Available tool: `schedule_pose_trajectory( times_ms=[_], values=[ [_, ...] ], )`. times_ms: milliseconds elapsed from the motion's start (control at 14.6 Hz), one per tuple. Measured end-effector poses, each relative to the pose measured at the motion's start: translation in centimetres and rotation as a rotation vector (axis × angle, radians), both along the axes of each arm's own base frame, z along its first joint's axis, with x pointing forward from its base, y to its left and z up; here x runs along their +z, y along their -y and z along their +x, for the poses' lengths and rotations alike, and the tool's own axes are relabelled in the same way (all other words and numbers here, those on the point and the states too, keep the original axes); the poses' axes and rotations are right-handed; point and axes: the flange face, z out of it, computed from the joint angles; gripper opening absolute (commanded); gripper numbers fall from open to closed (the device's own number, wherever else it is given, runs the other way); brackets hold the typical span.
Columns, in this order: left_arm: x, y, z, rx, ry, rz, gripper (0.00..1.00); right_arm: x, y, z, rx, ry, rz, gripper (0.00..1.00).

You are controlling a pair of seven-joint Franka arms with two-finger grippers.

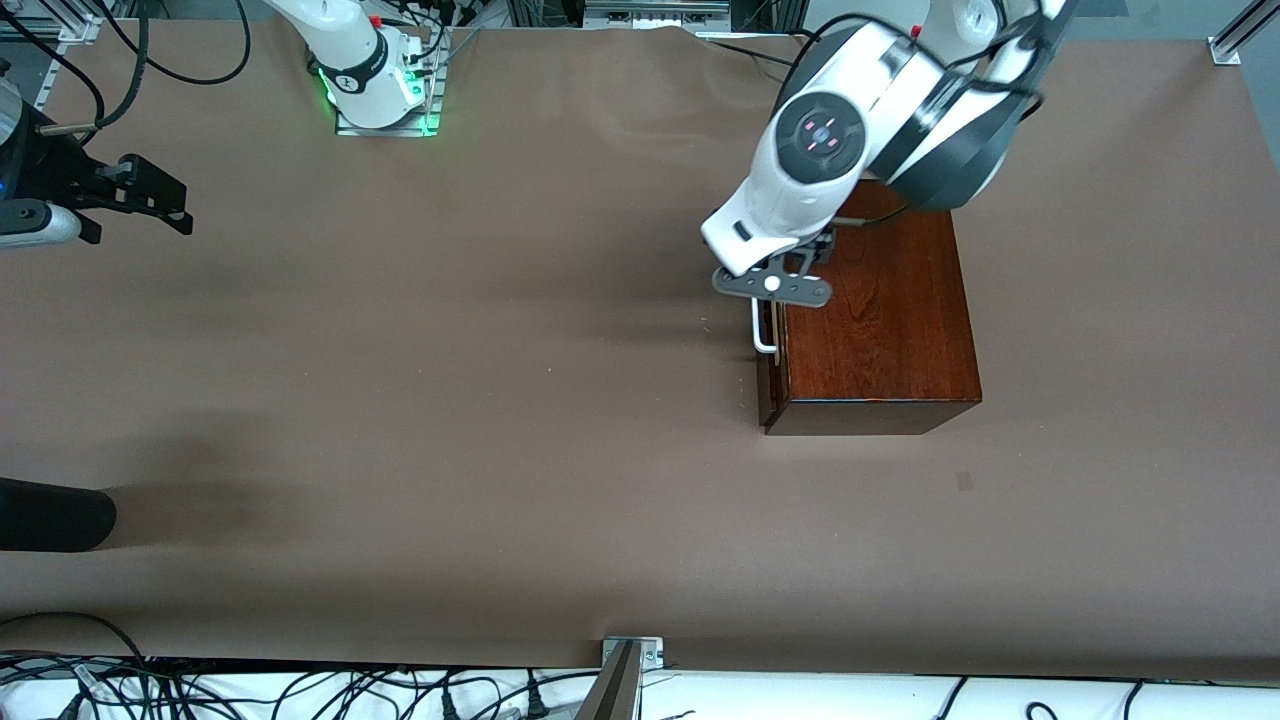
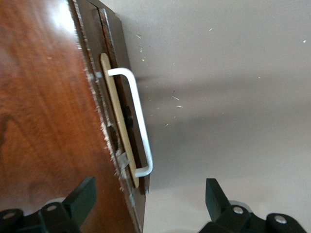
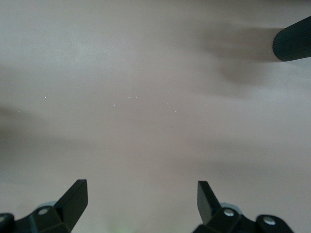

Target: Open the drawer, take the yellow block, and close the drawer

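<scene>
The dark reddish-brown wooden box (image 1: 880,330) stands at the left arm's end of the table. Its drawer (image 1: 768,385) looks shut, and its front faces the right arm's end. The white bar handle (image 1: 763,332) shows clearly in the left wrist view (image 2: 140,121). My left gripper (image 1: 775,298) is open above the handle end of the box (image 2: 39,121). One finger (image 2: 83,193) is over the box top, the other over the table. It holds nothing (image 2: 149,190). My right gripper (image 1: 163,202) waits open and empty (image 3: 142,190) over bare table. The yellow block is hidden.
A black cylinder (image 1: 50,515) pokes in at the right arm's end, nearer the front camera; it also shows in the right wrist view (image 3: 294,44). Cables and a metal bracket (image 1: 632,655) line the table's front edge. The brown table (image 1: 450,400) stretches in front of the drawer.
</scene>
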Motion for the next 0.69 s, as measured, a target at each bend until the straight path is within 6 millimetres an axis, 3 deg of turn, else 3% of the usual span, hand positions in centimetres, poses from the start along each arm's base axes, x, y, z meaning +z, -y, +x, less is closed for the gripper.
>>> schedule_pose_trajectory(
  times_ms=[275,550,687],
  values=[
    [-4.7,0.6,0.9,0.026,0.007,0.032,1.00,0.0,0.0,0.0,-0.001,0.000,0.000,1.00],
    [-9.2,2.4,-0.8,0.006,0.060,0.110,1.00,0.0,0.0,0.0,-0.002,0.000,0.000,1.00],
    [-10.3,2.9,-1.2,0.000,0.075,0.132,1.00,0.0,0.0,0.0,-0.003,0.000,0.000,1.00]
  ],
)
